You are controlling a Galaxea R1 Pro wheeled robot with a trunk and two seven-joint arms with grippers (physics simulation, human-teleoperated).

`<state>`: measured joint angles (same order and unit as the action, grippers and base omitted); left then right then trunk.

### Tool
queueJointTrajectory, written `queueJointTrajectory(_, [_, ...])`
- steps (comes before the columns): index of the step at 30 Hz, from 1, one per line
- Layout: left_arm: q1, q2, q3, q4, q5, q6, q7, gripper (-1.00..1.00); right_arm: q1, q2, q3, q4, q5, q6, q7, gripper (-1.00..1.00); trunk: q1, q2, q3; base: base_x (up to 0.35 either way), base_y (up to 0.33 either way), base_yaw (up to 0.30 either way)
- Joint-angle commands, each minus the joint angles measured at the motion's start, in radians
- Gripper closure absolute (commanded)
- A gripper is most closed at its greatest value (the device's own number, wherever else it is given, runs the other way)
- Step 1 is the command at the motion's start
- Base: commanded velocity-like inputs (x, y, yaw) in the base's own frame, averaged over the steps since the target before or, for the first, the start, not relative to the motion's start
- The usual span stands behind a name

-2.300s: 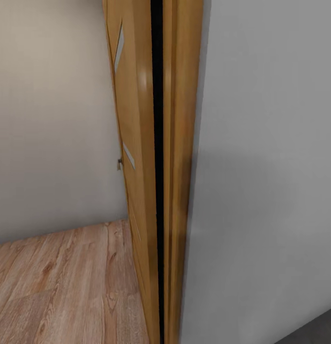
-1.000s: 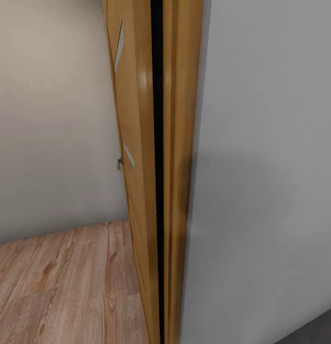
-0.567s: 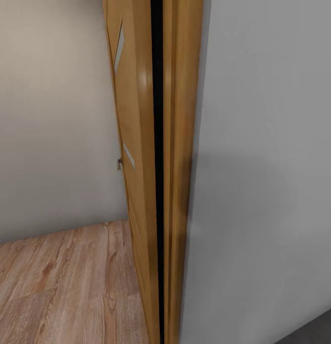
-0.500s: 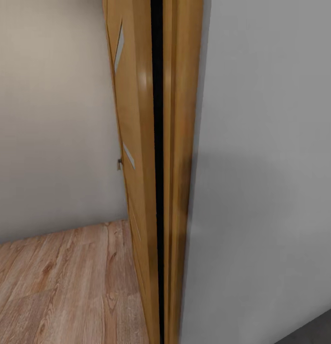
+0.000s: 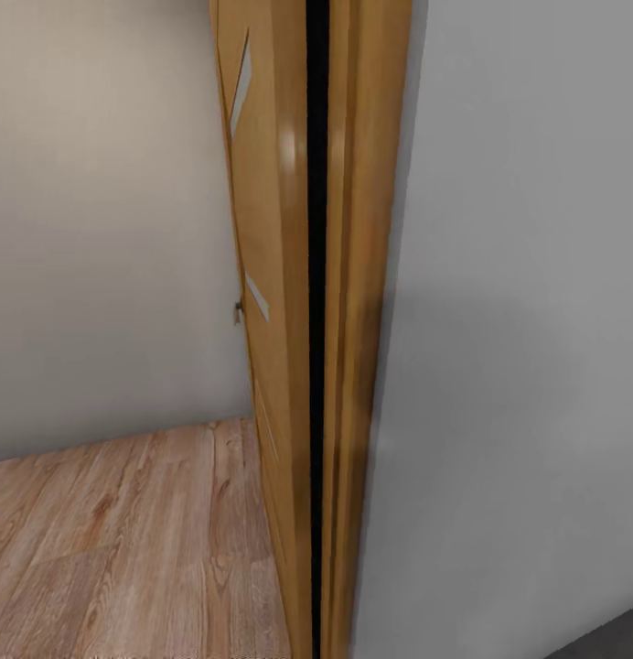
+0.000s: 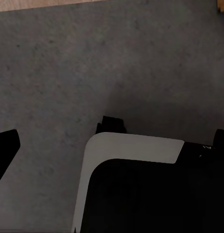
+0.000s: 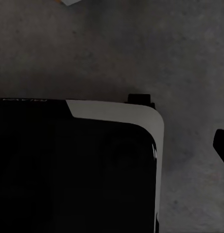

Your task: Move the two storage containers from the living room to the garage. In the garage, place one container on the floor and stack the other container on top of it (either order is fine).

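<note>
The two storage containers are out of view. In the head view I face the edge of a wooden door [image 5: 280, 275] and its frame [image 5: 358, 320]. Light wood planks of the living room [image 5: 124, 549] lie left of it. A sliver of the dark grey garage floor [image 5: 614, 641] shows at the lower right. My left gripper [image 6: 112, 145] hangs open over the speckled concrete floor [image 6: 92, 63], one black fingertip [image 6: 5, 150] at each side, nothing between them. My right gripper [image 7: 112, 145] also stands open over the concrete [image 7: 141, 48], with one fingertip [image 7: 222, 145] showing at the frame's edge.
A beige wall [image 5: 97, 229] stands behind the door and a grey-white wall [image 5: 527, 320] is close on the right. A small latch [image 5: 238, 313] sticks out of the door's face. My white-and-black base [image 6: 136, 184] shows under both wrists [image 7: 92, 160].
The whole head picture has shifted a little: door and frame sit slightly further right and the floor line higher, so the camera moved. Nothing else differs.
</note>
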<state>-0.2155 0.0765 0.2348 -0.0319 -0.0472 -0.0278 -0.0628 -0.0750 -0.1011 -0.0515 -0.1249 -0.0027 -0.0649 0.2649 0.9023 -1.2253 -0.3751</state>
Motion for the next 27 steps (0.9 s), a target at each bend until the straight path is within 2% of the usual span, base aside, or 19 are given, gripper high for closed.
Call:
queueJointTrajectory(1, [-0.001, 0.000, 0.008, 0.001, -0.005, -0.003, -0.004, -1.00, -0.001, 0.000, -0.005, 0.001, 0.000, -0.003, 0.005, -1.00, 0.000, -0.001, -0.002, 0.000, 0.000, 0.156])
queueJointTrajectory(12, [-0.001, 0.000, 0.008, 0.001, -0.005, -0.003, -0.004, -1.00, -0.001, 0.000, -0.005, 0.001, 0.000, -0.003, 0.005, -1.00, 0.000, -0.001, -0.009, 0.000, 0.000, 0.192])
queueJointTrajectory(22, [-0.001, 0.000, 0.008, 0.001, -0.005, -0.003, -0.004, -1.00, -0.001, 0.000, -0.005, 0.001, 0.000, -0.003, 0.005, -1.00, 0.000, -0.001, -0.010, 0.000, 0.000, 0.059])
queueJointTrajectory(27, [-0.001, 0.000, 0.008, 0.001, -0.005, -0.003, -0.004, -1.00, -0.001, 0.000, -0.005, 0.001, 0.000, -0.003, 0.005, -1.00, 0.000, -0.001, -0.010, 0.000, 0.000, 0.156])
